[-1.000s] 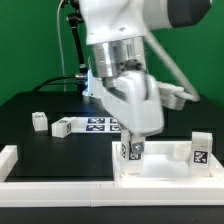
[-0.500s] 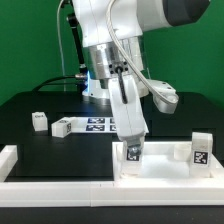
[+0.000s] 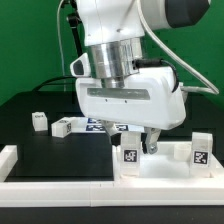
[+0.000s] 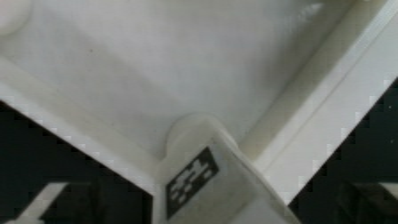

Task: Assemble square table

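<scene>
Exterior view: lighting is bright and even, arriving from above. The white arm housing (image 3: pixel 130 95) reflects strongly and loses surface detail, and a shadow lies directly beneath it. The black tabletop (image 3: pixel 40 140) renders dark and nearly featureless. Resolution is low and edges are soft.

Wrist view: the entire frame is out of focus. The square table top (image 4: pixel 160 70) appears washed-out grey-white. The tag (image 4: pixel 192 180) on the leg (image 4: pixel 222 150) is blurred and unreadable. Areas beyond the rim fall to black.

No legible text; patterned tag (image 3: pixel 199 154) on leg (image 3: pixel 200 137)
</scene>
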You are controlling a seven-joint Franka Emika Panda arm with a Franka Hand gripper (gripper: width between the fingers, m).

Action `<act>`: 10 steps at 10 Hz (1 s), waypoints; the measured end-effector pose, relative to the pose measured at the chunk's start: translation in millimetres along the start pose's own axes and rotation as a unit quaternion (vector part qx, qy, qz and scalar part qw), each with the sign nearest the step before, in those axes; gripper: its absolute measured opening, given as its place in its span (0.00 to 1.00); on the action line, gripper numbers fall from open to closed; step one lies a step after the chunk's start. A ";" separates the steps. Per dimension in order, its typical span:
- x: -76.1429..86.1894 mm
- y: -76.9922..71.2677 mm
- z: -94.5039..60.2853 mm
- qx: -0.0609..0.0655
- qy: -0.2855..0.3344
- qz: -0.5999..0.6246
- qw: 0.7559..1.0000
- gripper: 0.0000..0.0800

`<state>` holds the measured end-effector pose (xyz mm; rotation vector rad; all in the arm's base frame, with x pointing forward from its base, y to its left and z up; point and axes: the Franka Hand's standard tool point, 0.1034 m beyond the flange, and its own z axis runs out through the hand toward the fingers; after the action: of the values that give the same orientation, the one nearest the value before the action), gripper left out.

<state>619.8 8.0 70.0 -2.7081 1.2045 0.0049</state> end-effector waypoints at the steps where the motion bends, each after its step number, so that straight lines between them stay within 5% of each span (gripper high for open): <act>1: 0.6 0.7 0.2 -0.006 0.005 -0.073 0.997 0.81; 2: 1.0 -0.3 0.6 -0.018 0.017 -0.185 0.982 0.81; 5: 11.6 0.8 -1.8 -0.011 0.055 -0.216 0.975 0.81; 6: 12.0 1.0 -1.9 -0.010 0.056 -0.206 0.977 0.69; 7: 11.9 1.2 -1.4 -0.008 0.056 -0.174 0.983 0.69; 8: 11.6 1.3 -1.0 -0.007 0.056 -0.142 0.988 0.44; 10: 11.7 1.2 -1.0 -0.003 0.056 -0.086 0.995 0.36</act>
<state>626.7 -1.6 69.9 -2.8421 0.9949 -0.1678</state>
